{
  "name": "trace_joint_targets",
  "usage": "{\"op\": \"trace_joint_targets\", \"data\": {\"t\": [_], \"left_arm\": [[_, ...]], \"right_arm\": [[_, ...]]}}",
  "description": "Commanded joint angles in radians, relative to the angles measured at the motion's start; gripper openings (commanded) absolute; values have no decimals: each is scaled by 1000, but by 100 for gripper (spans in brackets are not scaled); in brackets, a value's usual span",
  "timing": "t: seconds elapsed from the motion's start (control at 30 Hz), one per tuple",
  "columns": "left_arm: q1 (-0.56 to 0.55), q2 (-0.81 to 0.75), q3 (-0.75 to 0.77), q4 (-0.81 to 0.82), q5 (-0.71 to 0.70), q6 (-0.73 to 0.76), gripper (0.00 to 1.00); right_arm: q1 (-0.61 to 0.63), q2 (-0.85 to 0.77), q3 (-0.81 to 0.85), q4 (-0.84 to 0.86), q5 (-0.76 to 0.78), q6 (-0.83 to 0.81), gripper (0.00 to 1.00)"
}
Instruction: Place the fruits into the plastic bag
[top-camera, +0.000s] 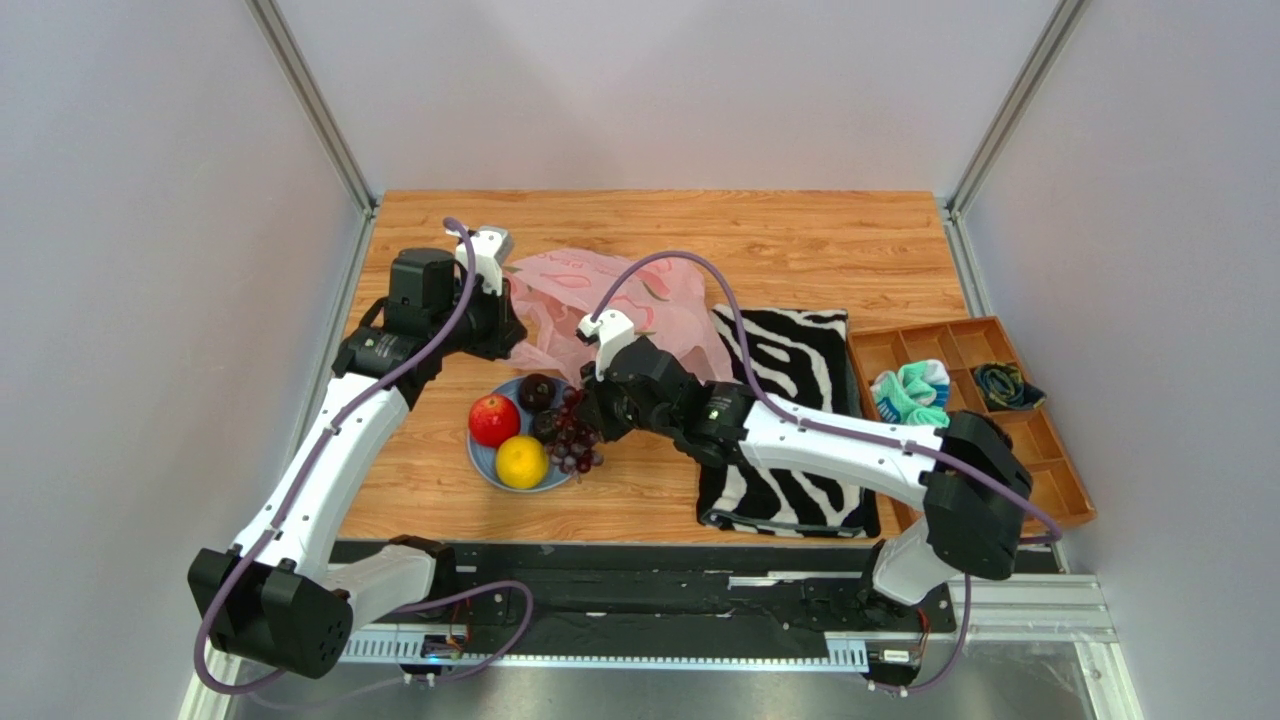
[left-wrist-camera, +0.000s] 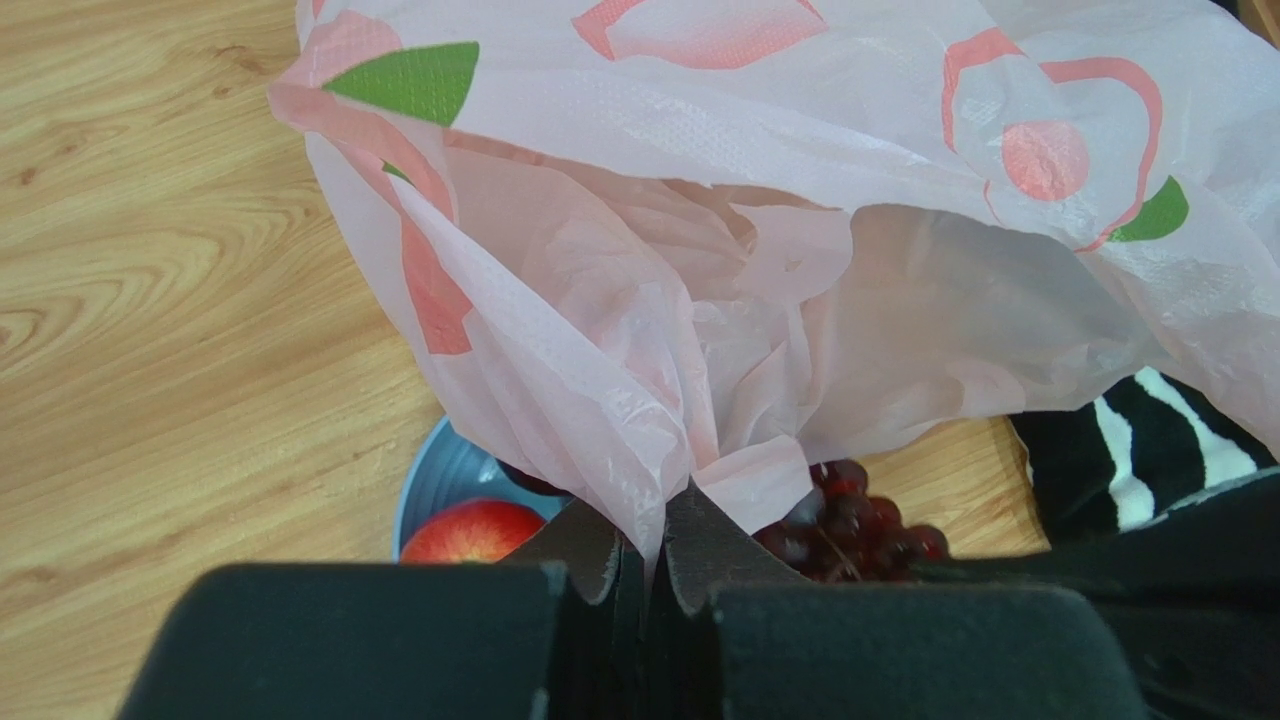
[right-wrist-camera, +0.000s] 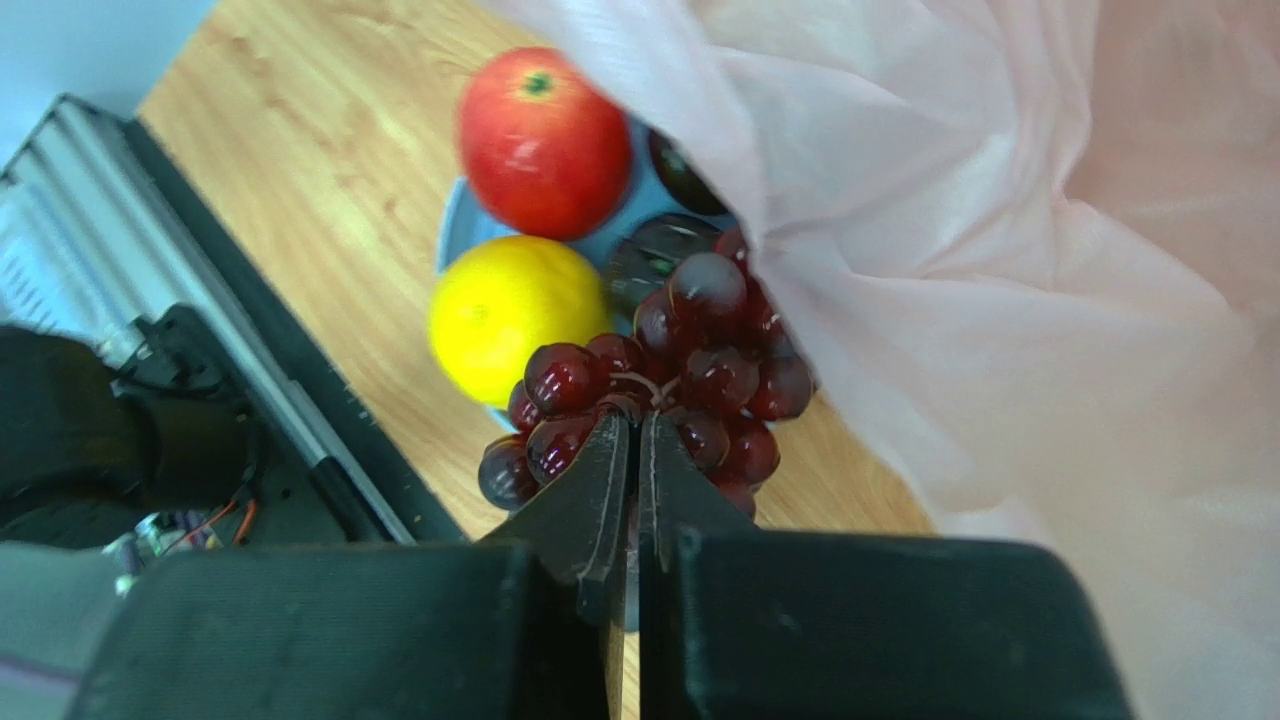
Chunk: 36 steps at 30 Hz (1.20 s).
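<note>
The left gripper (left-wrist-camera: 657, 533) is pinched tight on a fold of the thin translucent pink plastic bag (left-wrist-camera: 781, 180), printed with peaches and green leaves, just behind the round blue plate (top-camera: 475, 452). The right gripper (right-wrist-camera: 634, 435) is clamped on the dark purple grape bunch (right-wrist-camera: 684, 368) at the plate's right edge (bag film hangs just beside it). A red apple (top-camera: 493, 419), a round yellow citrus (top-camera: 522, 462) and a small dark plum-like fruit (top-camera: 537, 395) lie on the plate.

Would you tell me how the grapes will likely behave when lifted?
The grapes sit on thin stems, so the bunch will probably dangle. The right tool seems to pinch only a stem, so berries might detach. Round loose ones would likely roll.
</note>
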Motion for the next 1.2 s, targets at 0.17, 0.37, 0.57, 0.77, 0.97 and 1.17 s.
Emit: {"op": "trace_joint_targets", "data": {"t": [0.17,0.37,0.57,0.77,0.97,1.17], "left_arm": [[4,-10,22,8,6,-5,0],[4,-7,22,5,4,-5,0],[6,-5,22,8,9,-5,0],[4,-7,22,8,10,-5,0],[4,-8,24,8,14,-5,0],[6,-10,24,8,14,-5,0]], "right_arm": [[98,-159,-30,156,-82,-170,0],[107,-228,-44,195,-151,-198,0],[92,-251,27,87,31,-249,0],[41,-225,65,37,161,-264,0],[0,-230,89,-3,206,-269,0],[-43,-261,93,-6,223,-254,0]]}}
